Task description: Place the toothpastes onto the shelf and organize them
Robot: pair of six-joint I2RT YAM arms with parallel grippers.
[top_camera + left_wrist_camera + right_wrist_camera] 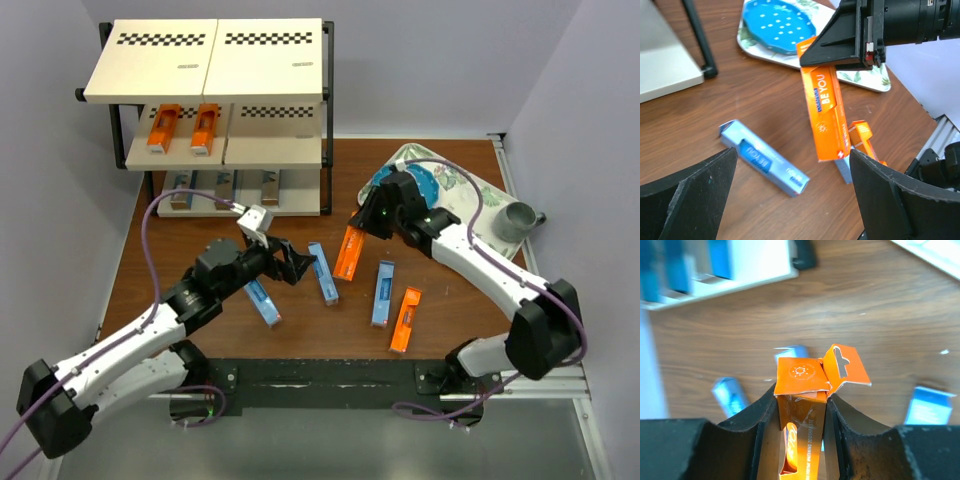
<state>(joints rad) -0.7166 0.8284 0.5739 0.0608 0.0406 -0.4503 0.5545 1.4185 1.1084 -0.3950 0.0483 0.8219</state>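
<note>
The shelf (pixel 205 70) stands at the back left, with two orange toothpastes (pixel 163 128) on its middle tier and several blue and silver ones (pixel 225 186) on the bottom tier. My right gripper (pixel 366 222) is shut on the upper end of an orange toothpaste (pixel 349 254); its jaws press both sides of the carton (pixel 802 410), whose end flap hangs open. Loose on the table lie blue cartons (pixel 262 301) (pixel 323 272) (pixel 383 293) and an orange one (pixel 405 320). My left gripper (pixel 291 262) is open and empty, hovering over a blue carton (pixel 762 159) beside the held orange carton (pixel 826 115).
A floral tray (pixel 478 190) at the back right carries a blue plate (pixel 420 183) and a grey cup (pixel 515 220). The shelf's black post (pixel 327 120) stands close to the left of the right gripper. The two grippers are near each other at mid-table.
</note>
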